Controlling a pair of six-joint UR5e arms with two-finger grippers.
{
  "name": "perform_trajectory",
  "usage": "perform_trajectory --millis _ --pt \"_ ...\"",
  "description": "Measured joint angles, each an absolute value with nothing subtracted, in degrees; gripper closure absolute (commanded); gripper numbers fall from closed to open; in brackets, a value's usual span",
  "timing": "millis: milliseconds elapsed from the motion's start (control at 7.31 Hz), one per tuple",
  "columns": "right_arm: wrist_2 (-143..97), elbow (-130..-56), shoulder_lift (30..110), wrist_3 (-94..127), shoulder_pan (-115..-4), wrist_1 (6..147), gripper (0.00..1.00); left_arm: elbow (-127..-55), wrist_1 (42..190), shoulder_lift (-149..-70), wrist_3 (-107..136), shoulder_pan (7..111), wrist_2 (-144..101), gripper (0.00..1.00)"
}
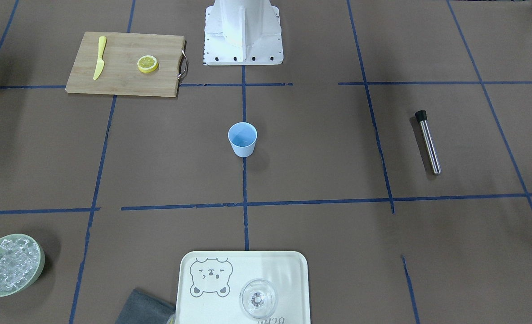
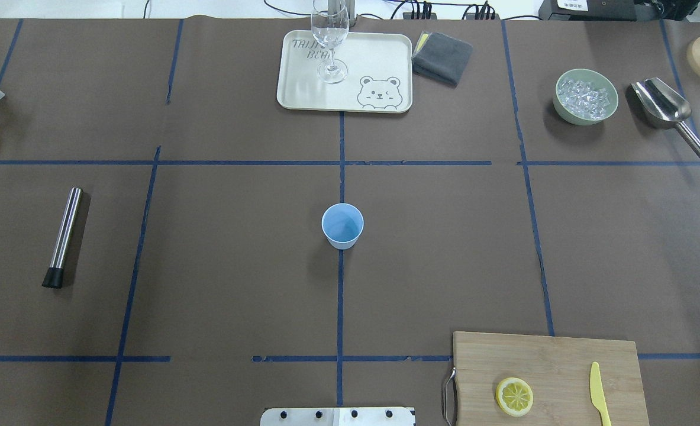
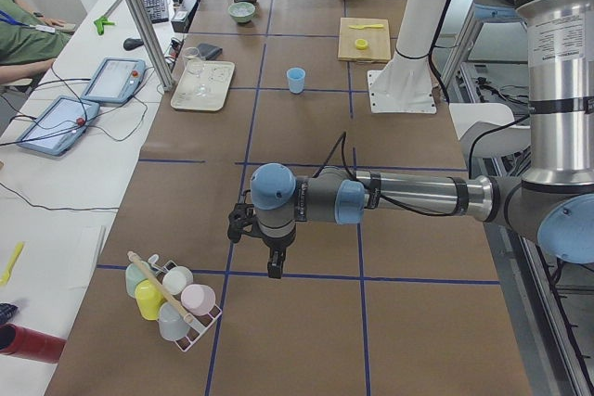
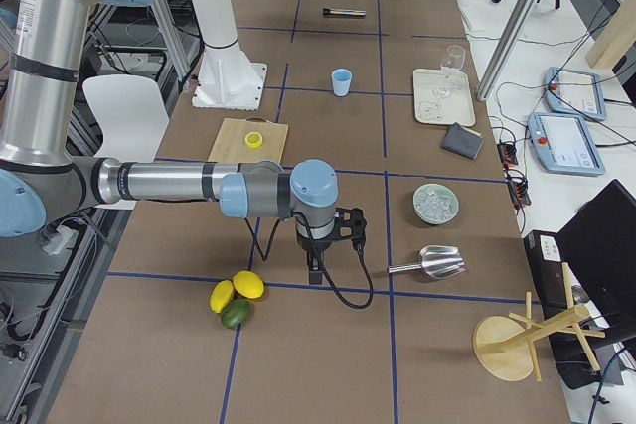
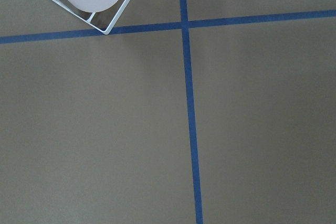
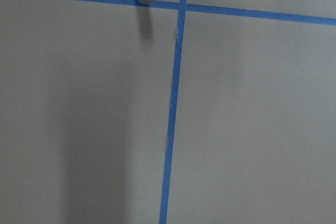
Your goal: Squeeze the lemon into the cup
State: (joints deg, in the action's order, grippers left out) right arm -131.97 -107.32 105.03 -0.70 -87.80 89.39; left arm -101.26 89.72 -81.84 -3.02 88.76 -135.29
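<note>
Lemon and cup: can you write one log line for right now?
stage: not started | lemon: on cutting board, not held | cup: upright, mid-table | left gripper, right gripper: away from both, open

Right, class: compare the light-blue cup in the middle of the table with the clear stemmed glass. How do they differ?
The cup is opaque light blue; the glass is clear. The cup is a plain tapered tumbler; the glass has a bowl, stem and foot. The cup stands on the bare table; the glass stands on the bear tray. Both stand upright, mouth up.
</note>
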Motion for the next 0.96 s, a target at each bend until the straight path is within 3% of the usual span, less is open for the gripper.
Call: perform_trajectory --millis 957 --pt "-132.3 -107.9 104.4 -0.5 -87.5 88.0 0.0 -101.2 91.0 -83.5 -3.1 88.7 -135.1 0.0"
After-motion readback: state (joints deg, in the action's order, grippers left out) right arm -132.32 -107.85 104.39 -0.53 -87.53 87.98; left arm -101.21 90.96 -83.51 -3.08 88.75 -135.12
